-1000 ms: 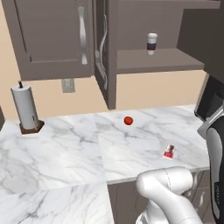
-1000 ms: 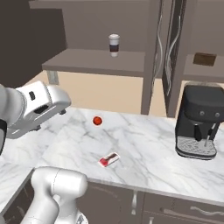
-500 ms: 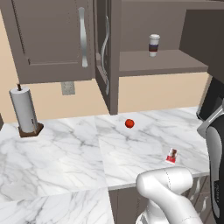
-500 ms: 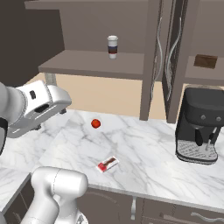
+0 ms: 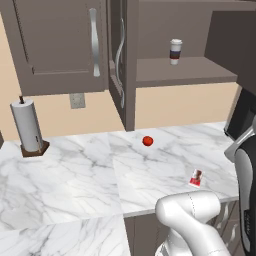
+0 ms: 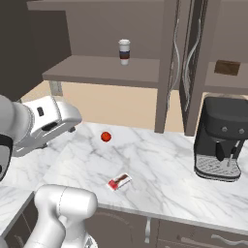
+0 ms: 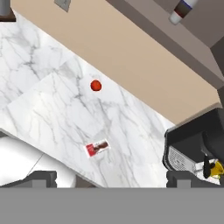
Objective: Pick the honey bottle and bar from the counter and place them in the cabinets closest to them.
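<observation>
Your gripper is spread wide, holding nothing — the bar lies flat near the counter front edge, so a sloppy descent could nudge it off.

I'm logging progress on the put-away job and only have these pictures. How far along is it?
Nothing looks done yet. The bar lies flat on the counter, near its front edge, untouched. The gripper is open and empty, high above the counter, looking down at the bar. A yellow bottle-like shape shows by the coffee machine; whether it is the honey bottle I cannot tell. Both picks and placements into the cabinets remain.
</observation>
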